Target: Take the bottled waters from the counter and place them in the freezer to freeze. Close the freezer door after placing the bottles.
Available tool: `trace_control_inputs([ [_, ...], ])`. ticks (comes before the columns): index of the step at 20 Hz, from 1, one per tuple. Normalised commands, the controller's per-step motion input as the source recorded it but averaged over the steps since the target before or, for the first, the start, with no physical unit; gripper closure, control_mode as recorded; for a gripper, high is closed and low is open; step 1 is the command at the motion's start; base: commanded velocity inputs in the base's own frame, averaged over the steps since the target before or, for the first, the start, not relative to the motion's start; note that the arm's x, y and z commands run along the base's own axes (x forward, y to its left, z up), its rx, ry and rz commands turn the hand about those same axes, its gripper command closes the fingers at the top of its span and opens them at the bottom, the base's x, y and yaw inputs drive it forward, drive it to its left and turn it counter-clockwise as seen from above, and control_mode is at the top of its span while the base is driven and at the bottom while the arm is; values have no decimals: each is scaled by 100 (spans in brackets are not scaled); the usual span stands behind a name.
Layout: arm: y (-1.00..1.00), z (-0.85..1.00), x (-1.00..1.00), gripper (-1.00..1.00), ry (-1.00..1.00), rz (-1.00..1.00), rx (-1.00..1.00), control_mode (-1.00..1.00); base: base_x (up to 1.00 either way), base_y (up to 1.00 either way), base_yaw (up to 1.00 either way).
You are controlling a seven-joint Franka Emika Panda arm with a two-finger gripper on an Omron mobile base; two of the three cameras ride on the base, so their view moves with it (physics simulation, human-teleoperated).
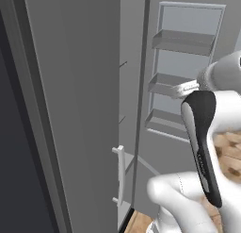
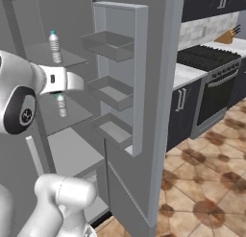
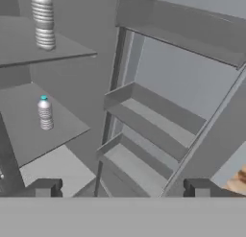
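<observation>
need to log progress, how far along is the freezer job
Done: both bottled waters stand upright on freezer shelves, one on the upper shelf, one on the shelf below. In hand: nothing; the gripper is open and empty, facing the freezer door. Left: swinging that open door shut.

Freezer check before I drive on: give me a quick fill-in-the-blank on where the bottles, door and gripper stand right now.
1. The number of bottled waters standing inside the freezer is ____.
2. The upper bottle and the lower bottle stand on ____ shelves.
3. The freezer door is ____.
4. The gripper holds ____.

Missing words: two; different; open; nothing
</observation>
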Motion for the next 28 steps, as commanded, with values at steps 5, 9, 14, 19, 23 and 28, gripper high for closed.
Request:
trace_control_inputs([
  [5, -8, -42, -91, -100, 18, -28, 0, -100, 0, 0, 0],
  [9, -11, -62, -24, -100, 8, -15, 7, -100, 0, 0, 0],
  [14, -61, -43, 1, -100, 19, -15, 14, -100, 0, 0, 0],
  [19, -27, -47, 4, -100, 22, -5, 4, -100, 0, 0, 0],
  [23, 21, -36, 0, -100, 8, 0, 1, -100, 0, 0, 0],
  [28, 62, -37, 0, -100, 0, 8, 8, -100, 0, 0, 0],
])
